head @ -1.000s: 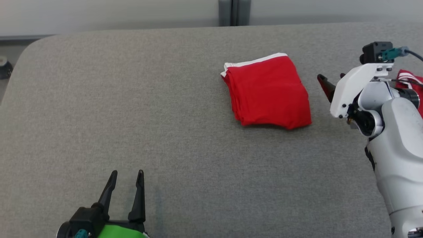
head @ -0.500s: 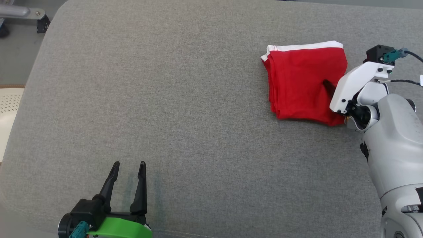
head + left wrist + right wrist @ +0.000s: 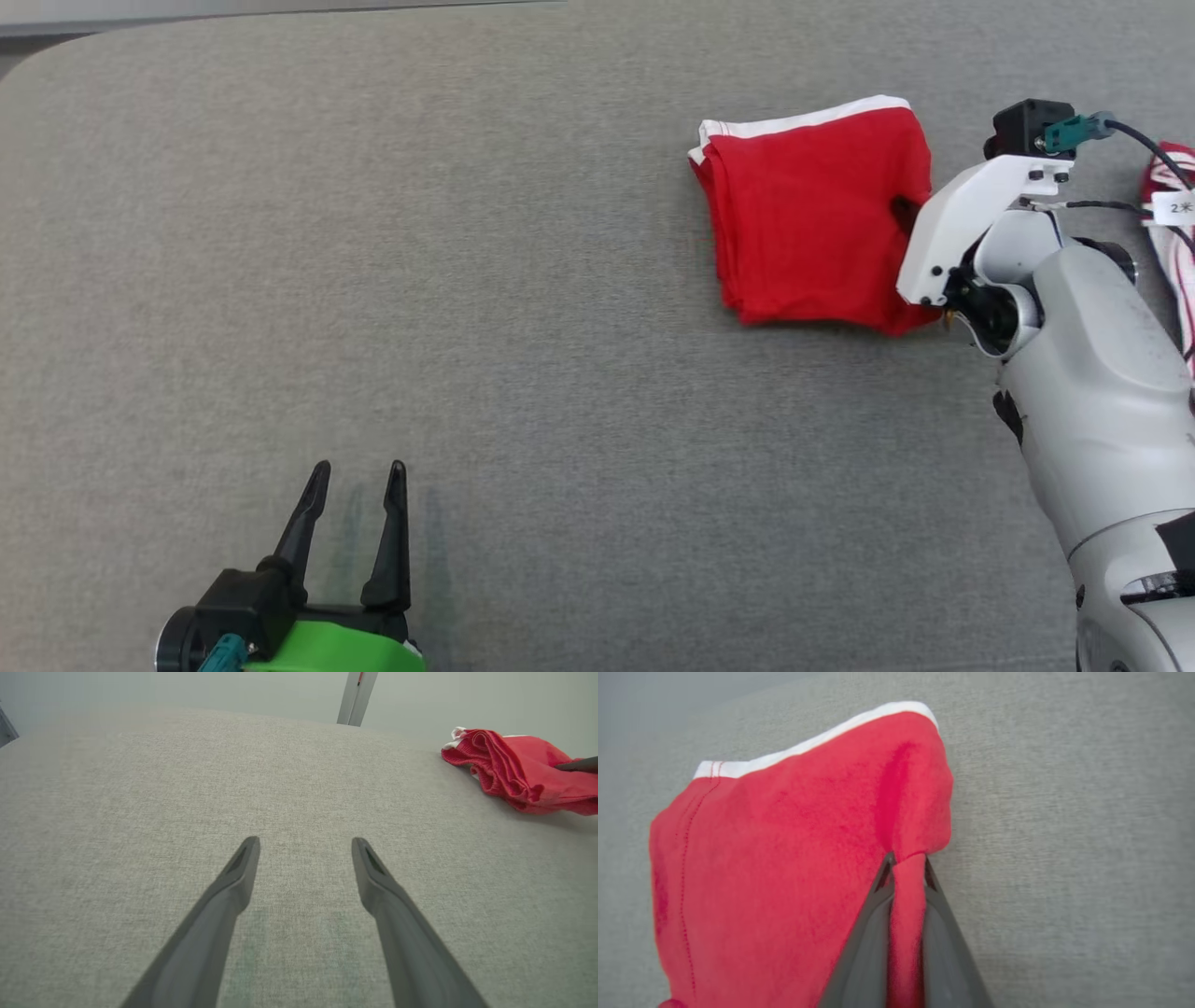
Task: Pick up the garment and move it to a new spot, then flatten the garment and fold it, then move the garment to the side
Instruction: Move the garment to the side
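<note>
Garment (image 3: 812, 210): red, folded into a rough square, with a white band along its far edge. It lies on the grey fabric-covered table (image 3: 523, 308), in the far right part.

Right gripper (image 3: 904, 213): at the garment's right edge, fingers pressed together on a pinch of red cloth. In the right wrist view a narrow ridge of fabric runs down between the two fingers. The rest of the garment rests on the table.

Left gripper (image 3: 358, 471): near left, fingers apart with nothing between them, over the table and well apart from the garment.

Obstructions: in the head view the right arm's white bracket (image 3: 971, 219) and the wrist camera (image 3: 1022, 128) cover the gripper's body and the garment's near right corner. Only a dark fingertip shows against the red.

Surroundings: a red-and-white striped cloth (image 3: 1172, 243) lies at the far right edge, beyond the right arm. It is partly hidden by a black cable (image 3: 1134, 140) carrying a white tag (image 3: 1178, 207). A pale upright post (image 3: 356, 697) stands past the table's far edge.
</note>
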{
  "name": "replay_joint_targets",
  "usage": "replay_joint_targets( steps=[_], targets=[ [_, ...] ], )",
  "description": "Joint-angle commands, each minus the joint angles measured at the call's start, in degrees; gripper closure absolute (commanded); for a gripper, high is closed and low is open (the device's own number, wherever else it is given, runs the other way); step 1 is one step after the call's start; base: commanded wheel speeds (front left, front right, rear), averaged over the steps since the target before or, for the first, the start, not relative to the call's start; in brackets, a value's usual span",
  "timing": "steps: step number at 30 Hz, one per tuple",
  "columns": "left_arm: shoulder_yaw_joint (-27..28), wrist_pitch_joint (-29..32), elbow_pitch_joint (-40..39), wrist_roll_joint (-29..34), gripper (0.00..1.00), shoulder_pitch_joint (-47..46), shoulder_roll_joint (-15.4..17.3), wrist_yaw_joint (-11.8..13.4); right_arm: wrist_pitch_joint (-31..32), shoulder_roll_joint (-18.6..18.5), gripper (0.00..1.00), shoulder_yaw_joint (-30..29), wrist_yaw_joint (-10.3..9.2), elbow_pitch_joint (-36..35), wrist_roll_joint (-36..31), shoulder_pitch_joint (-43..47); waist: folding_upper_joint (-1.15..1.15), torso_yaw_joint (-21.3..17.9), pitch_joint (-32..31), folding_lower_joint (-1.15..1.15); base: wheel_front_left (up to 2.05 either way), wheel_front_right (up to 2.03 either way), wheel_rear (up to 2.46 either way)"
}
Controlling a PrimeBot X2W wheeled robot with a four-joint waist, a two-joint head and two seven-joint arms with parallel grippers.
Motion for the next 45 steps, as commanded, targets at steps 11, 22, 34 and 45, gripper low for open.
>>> replay_joint_targets(
  steps=[11, 22, 34, 45],
  targets=[
    [-0.8, -0.2, -0.8, 1.0, 0.00, -1.9, 1.4, -0.2, 4.3, -10.0, 1.00, 3.8, -0.04, -8.5, 2.9, 0.2, 0.00, -18.2, -1.2, 0.00, 0.00, 0.00, 0.00],
    [-0.8, -0.2, -0.6, 0.8, 0.00, -2.8, 3.0, -0.2, 7.1, -18.0, 0.83, -5.1, -0.05, -9.7, -6.8, -1.1, 0.00, -14.7, 2.8, 0.00, 0.00, 0.00, 0.00],
    [0.7, -0.2, -0.3, 0.2, 0.00, -1.8, 1.9, -0.2, -7.1, -12.8, 0.00, -16.2, -0.05, -8.7, -24.2, 1.5, 0.00, -11.3, 0.8, 0.00, 0.00, 0.00, 0.00],
    [3.5, -0.2, 0.8, 0.9, 0.00, 2.9, 0.5, -0.1, -17.8, -9.5, 0.00, -8.7, -0.06, -21.6, -18.7, 13.8, 0.00, -8.8, -9.2, 0.00, 0.00, 0.00, 0.00]
  ],
)
